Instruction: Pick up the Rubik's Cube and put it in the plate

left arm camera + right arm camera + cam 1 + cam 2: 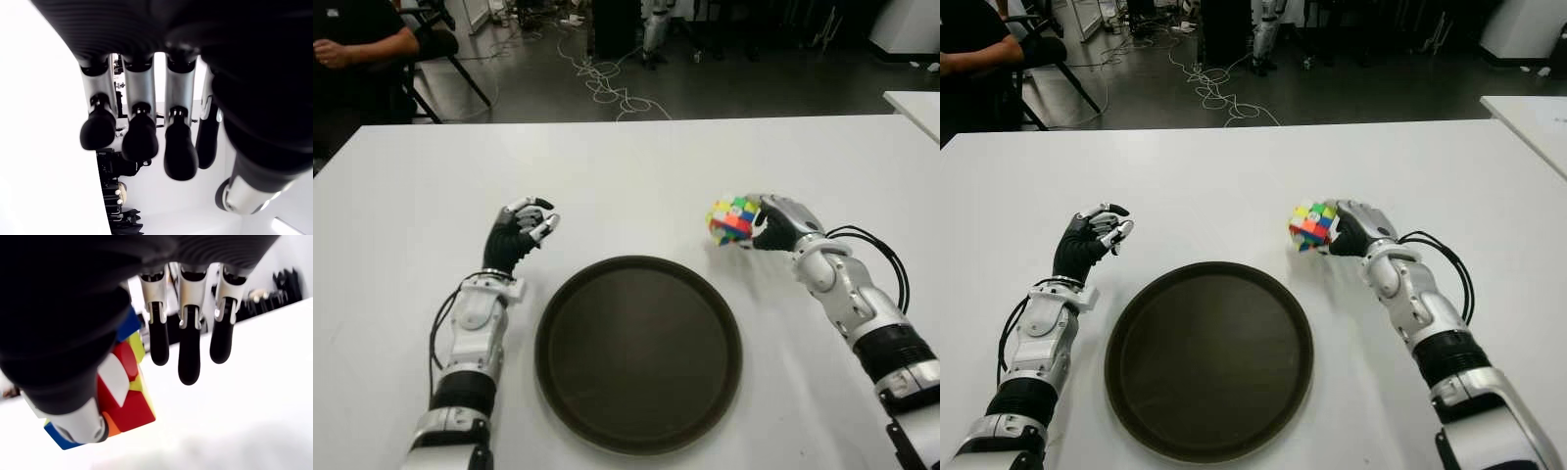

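Observation:
The Rubik's Cube (732, 219) is tilted just above the white table (626, 166), right of and beyond the plate. My right hand (759, 225) is partly open at the cube's right side. In the right wrist view the thumb (73, 401) presses against the cube (128, 399), while three other fingers (188, 357) hang free beside it. The dark round plate (558, 304) lies at the table's near middle with nothing in it. My left hand (533, 220) shows left of the plate, its fingers (139, 139) loosely curled around nothing.
A person in black sits at the far left behind the table (357, 44). Cables (607, 83) lie on the floor beyond the far edge. A second white table's corner (915, 103) shows at the right.

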`<action>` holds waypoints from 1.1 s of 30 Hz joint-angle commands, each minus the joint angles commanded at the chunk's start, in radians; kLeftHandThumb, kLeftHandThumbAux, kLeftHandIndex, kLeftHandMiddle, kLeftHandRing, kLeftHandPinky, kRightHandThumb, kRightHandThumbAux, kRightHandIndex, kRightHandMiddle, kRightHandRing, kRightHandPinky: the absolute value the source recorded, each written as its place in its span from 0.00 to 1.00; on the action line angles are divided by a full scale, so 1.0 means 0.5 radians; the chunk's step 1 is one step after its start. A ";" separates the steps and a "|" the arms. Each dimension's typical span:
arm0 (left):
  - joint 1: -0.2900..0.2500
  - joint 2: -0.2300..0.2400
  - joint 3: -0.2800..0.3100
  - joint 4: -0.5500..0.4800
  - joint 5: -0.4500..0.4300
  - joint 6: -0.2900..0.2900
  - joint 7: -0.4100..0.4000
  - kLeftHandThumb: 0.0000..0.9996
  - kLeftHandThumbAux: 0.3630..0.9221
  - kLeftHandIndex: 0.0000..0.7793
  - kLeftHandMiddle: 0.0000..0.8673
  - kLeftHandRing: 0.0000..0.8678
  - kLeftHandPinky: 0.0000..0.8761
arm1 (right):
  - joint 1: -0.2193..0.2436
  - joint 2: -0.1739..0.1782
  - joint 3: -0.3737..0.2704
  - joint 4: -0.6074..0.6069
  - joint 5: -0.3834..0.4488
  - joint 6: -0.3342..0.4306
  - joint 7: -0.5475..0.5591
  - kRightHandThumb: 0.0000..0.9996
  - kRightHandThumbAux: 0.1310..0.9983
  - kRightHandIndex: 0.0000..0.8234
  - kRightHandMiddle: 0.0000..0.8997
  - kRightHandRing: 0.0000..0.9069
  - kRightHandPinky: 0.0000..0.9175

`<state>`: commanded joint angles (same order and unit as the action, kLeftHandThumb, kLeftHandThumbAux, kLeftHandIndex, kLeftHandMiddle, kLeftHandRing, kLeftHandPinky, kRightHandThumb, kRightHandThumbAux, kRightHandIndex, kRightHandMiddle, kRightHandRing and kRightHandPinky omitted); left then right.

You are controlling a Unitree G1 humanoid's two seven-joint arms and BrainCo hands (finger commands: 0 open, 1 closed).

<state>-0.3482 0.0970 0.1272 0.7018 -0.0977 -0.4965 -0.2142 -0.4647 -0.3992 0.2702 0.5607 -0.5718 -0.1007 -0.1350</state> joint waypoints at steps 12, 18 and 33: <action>-0.002 0.000 0.003 0.009 -0.008 -0.011 -0.003 0.69 0.63 0.56 0.88 0.88 0.84 | 0.074 0.141 -0.204 0.022 0.218 -0.485 -0.438 0.70 0.70 0.51 0.69 0.71 0.74; -0.008 0.011 0.000 0.029 0.007 -0.030 0.002 0.69 0.63 0.56 0.88 0.88 0.85 | 0.112 0.252 -0.326 0.024 0.466 -0.702 -0.409 0.69 0.70 0.51 0.75 0.77 0.79; -0.016 0.013 0.008 0.056 0.000 -0.042 -0.013 0.69 0.63 0.56 0.87 0.88 0.84 | 0.294 0.176 -0.080 -0.298 0.540 -0.963 0.316 0.69 0.69 0.52 0.76 0.77 0.79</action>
<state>-0.3562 0.1036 0.1312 0.7298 -0.0978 -0.5176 -0.2207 -0.3179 -0.3110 0.2302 0.4118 -0.3020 -0.5821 0.0231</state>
